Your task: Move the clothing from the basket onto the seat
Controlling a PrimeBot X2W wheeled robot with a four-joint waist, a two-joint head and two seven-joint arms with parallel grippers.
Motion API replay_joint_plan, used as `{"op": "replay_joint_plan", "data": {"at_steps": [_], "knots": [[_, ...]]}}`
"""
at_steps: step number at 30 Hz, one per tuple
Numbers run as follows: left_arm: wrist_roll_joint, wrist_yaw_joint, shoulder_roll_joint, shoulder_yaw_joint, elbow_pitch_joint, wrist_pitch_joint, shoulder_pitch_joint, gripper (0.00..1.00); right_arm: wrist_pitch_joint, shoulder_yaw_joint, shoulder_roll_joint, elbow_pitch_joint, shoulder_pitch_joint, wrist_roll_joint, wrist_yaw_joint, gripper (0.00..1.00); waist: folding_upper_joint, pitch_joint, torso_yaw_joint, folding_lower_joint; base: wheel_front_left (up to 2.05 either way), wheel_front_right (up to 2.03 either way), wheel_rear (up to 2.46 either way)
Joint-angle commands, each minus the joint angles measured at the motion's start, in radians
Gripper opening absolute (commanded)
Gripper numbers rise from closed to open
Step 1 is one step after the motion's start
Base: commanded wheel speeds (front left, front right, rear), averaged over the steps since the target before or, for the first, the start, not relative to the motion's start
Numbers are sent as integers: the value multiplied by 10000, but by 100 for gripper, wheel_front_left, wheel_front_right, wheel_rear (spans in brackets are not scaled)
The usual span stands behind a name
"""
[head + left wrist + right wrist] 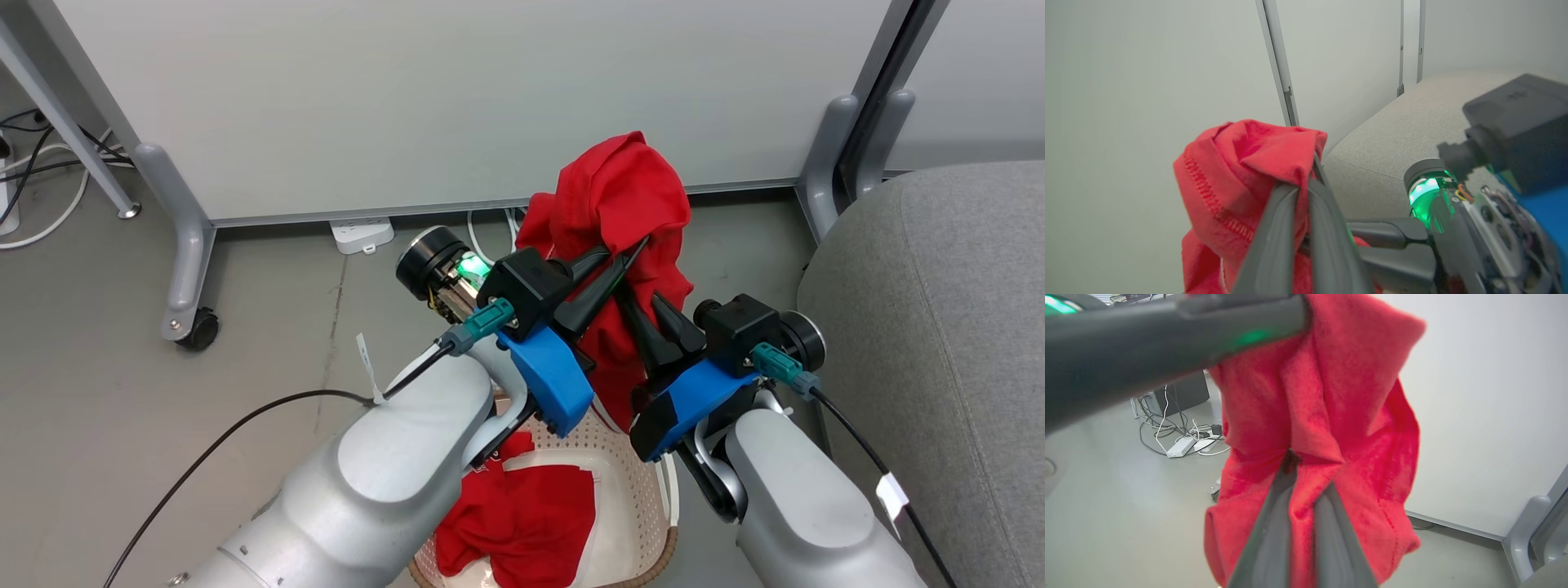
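A plain red garment (616, 204) hangs bunched in the air above the cream basket (633, 498), held by both grippers. My left gripper (629, 249) is shut on its upper fold, seen close in the left wrist view (1306, 183). My right gripper (629, 298) is shut on the cloth lower down, its fingers pinching red fabric (1294, 461). A second red garment (522, 514) with white trim lies in the basket, partly hidden under my left forearm. The grey seat (939, 327) stands to the right, also visible as a grey cushion (1404, 134) behind the held garment.
A pale partition wall (457, 98) on castor feet (192, 327) stands just behind the basket. A white power strip (359, 234) and cables lie at its base. Bare grey floor (122, 392) spreads to the left.
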State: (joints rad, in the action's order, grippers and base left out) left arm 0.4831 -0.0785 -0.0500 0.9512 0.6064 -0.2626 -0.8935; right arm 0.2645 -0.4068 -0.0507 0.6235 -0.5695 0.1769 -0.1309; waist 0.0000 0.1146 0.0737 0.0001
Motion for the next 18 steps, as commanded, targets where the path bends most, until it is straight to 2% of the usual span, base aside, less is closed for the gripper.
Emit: {"op": "replay_joint_plan", "data": {"at_steps": [1, 18], "knots": [[31, 67, -9, 43, -13, -32, -130, 0, -1, -40, 6, 43, -125, 61, 3, 0, 0, -8, -8, -1, 0, 0, 0], [95, 98, -9, 97, 31, -34, -129, 0, -1, -90, 6, 144, -120, 109, 3, 0, 0, -118, 2, -1, 0, 0, 0]]}}
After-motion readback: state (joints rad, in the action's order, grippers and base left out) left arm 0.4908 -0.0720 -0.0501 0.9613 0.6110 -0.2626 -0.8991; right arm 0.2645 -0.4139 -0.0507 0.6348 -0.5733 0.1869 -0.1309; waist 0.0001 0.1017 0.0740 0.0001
